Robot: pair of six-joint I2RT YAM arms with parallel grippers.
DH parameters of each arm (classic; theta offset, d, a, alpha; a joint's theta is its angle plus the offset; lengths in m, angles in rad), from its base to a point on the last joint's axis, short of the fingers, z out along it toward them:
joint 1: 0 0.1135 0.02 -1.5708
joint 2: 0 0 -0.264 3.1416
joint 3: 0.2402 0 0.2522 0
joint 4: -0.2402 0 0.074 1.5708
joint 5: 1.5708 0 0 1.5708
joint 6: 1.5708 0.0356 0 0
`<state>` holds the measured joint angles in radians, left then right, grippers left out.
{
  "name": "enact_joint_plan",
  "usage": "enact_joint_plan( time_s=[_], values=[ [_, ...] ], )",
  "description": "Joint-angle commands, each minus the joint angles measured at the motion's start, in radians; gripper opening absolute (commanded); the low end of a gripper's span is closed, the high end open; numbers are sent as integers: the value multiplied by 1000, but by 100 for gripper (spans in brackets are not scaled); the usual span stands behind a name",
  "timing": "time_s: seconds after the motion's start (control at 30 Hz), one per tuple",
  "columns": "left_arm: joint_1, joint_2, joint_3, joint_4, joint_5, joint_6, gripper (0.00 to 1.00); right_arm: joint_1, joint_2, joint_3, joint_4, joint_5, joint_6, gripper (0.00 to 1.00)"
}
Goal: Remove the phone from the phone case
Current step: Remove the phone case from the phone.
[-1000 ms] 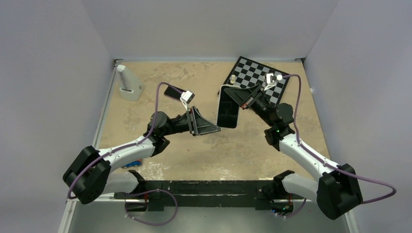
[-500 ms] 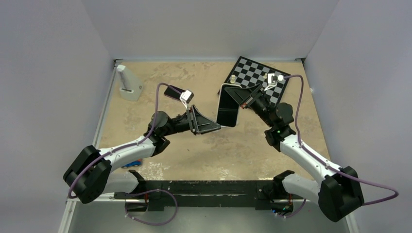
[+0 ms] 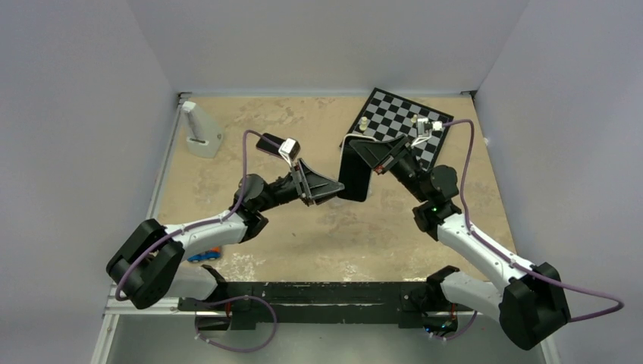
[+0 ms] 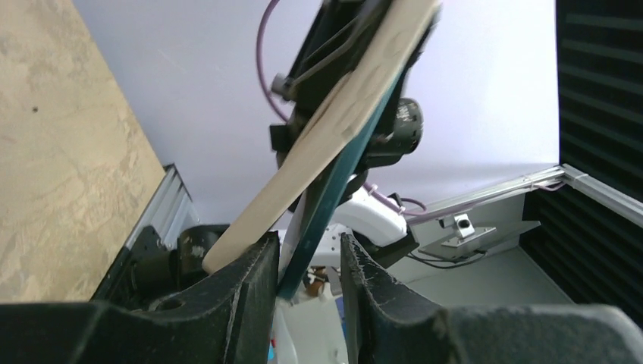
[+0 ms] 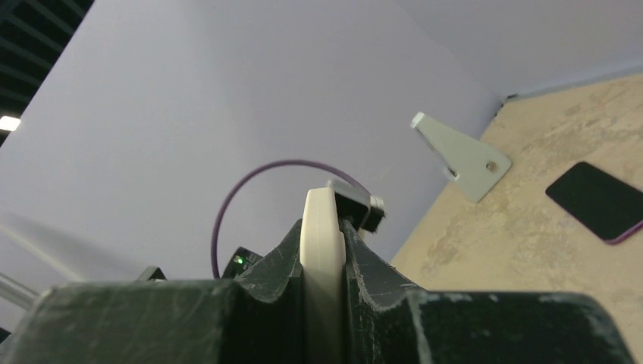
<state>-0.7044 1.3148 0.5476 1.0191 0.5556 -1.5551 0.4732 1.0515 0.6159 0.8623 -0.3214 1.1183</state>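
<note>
Held in mid-air at the scene's centre, the phone case [image 4: 334, 121] is clamped by the right gripper [image 5: 324, 227]. The left gripper [image 4: 303, 254], half open, has been moved around the near corner of the phone [image 3: 353, 178], which seemingly is peeling free.

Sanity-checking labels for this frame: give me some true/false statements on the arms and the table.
1. The right gripper is shut on the case, holding it off the table. True.
2. The left gripper hangs over the chessboard, far from the phone. False: its fingers straddle the phone's edge, left of the chessboard.
3. A second phone lies flat on the table. True.
4. The white stand sits on the chessboard. False: it sits on the table near the far left corner; the chessboard is at the far right.
</note>
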Motion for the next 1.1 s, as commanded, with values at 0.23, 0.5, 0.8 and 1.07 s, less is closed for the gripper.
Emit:
enact_joint_plan(
  time_s=[0.23,0.5,0.8,1.07],
  values=[
    [26,-77,56,208,-185,-22,37,62,-9,-90,34,-74,16,0],
    [22,3,132,205,5,-59,40,67,31,7,-9,-115,-3,0],
    [23,9,182,16,218,85,37,68,110,135,-113,-239,-55,0],
    [29,-10,216,-60,217,177,5,67,89,181,-261,-256,-155,0]
  ],
)
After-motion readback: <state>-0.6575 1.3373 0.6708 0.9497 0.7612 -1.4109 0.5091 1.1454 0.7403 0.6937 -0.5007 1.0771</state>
